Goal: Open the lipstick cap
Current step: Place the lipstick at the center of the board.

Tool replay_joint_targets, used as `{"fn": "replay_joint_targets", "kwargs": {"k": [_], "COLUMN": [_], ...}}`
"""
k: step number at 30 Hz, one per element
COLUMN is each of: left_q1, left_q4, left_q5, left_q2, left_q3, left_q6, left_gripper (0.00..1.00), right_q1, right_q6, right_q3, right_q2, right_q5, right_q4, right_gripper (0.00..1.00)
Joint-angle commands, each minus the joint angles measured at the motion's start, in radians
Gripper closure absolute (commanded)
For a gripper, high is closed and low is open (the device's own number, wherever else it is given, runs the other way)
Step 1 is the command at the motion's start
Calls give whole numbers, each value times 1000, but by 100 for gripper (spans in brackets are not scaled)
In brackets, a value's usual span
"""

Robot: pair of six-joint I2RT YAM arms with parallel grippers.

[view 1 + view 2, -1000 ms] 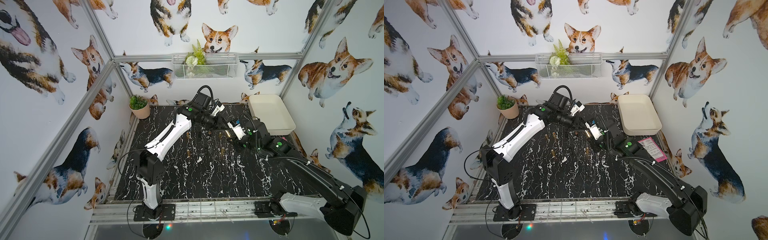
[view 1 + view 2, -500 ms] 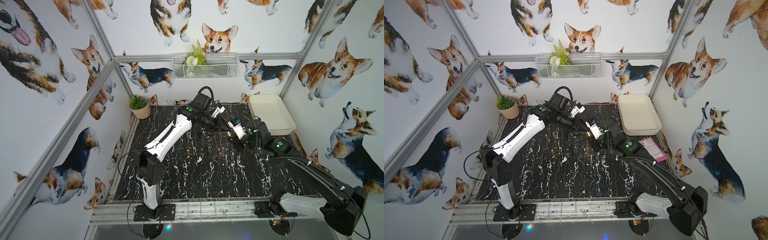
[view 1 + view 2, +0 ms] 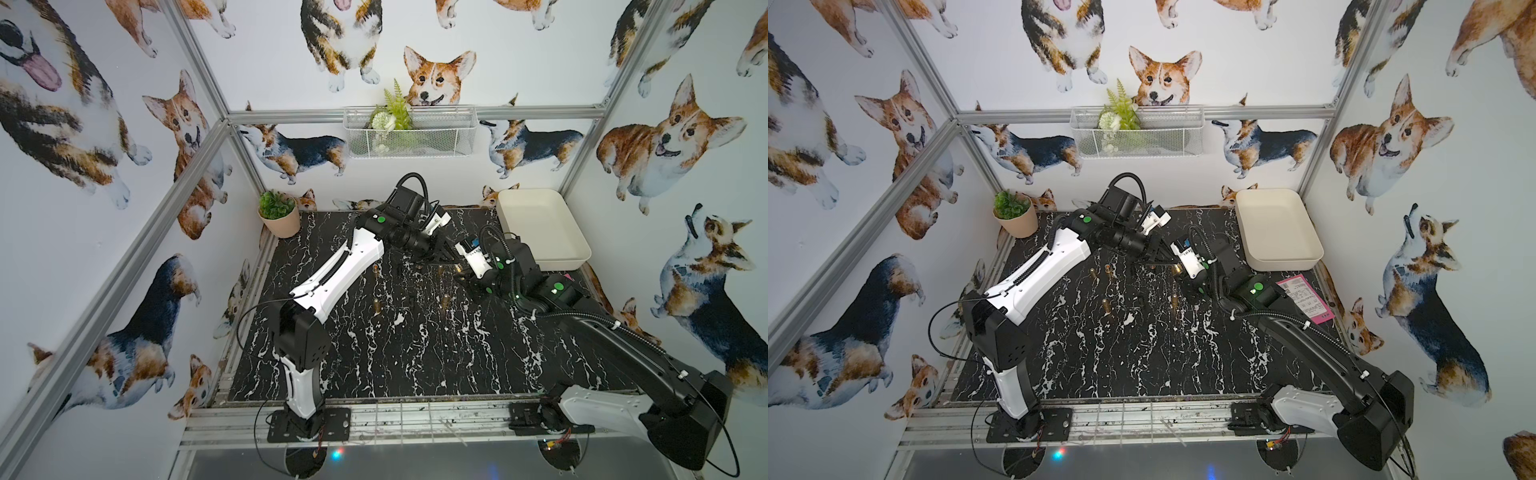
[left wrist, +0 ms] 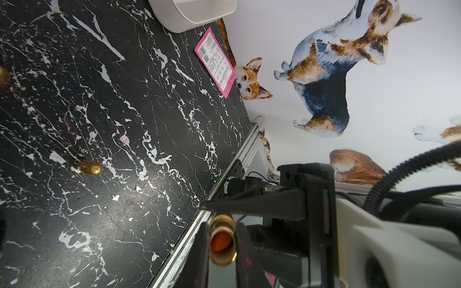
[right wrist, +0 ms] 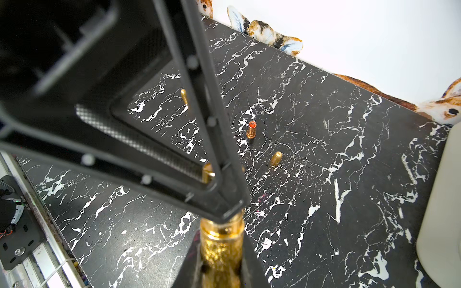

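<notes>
A gold lipstick [image 5: 220, 251] with a glittery body hangs above the back of the black marble table [image 3: 415, 353], between the two arms. My right gripper [image 5: 220, 239] is shut on the glittery body. My left gripper [image 4: 222, 232] is shut on the other end, whose round face [image 4: 222, 241] shows orange in the left wrist view. I cannot tell which end is the cap. In both top views the two grippers meet tip to tip, left gripper [image 3: 451, 261] and right gripper [image 3: 462, 273], with a gold glint of the lipstick [image 3: 1177, 269] between them.
Loose gold pieces [image 3: 376, 305] [image 5: 276, 158] stand on the table, along with an uncapped lipstick with a red tip [image 5: 251, 129]. A white tray [image 3: 544, 262] sits at the back right, a pink card [image 3: 1304, 299] in front of it, and a potted plant [image 3: 278, 216] at the back left.
The left gripper's jaws have closed on the other end of the lipstick that the right gripper holds. Both arms have barely shifted.
</notes>
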Motion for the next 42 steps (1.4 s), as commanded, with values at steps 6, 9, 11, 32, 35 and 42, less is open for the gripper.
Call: {"fn": "replay_joint_targets", "kwargs": {"k": [6,9,11,32,35,42], "left_q1": [-4,-4,-4,23,38,45], "left_q4": [-1,0,1,-11,-21,-77], "left_q5": [34,34,36,19,-25,-202], "left_q2": [6,5,6,22,31,137], "left_q3": [7,11,14,91,109,227], "left_q6": [8,8,7,-7,-8,21], "left_gripper": [84,84,84,84,84,84], "right_q1": [2,2,3,3,2,4], "right_q6": [-21,-21,-18,-18,-19,-26], "right_q3": [6,8,8,-16,-18,-44], "right_q2": [0,-1,1,-28,-71,-187], "right_q5": [14,23,31,49,63,159], "right_q4": [20,17,13,-8,-19,-96], "right_gripper": [100,100,94,66,66,64]}}
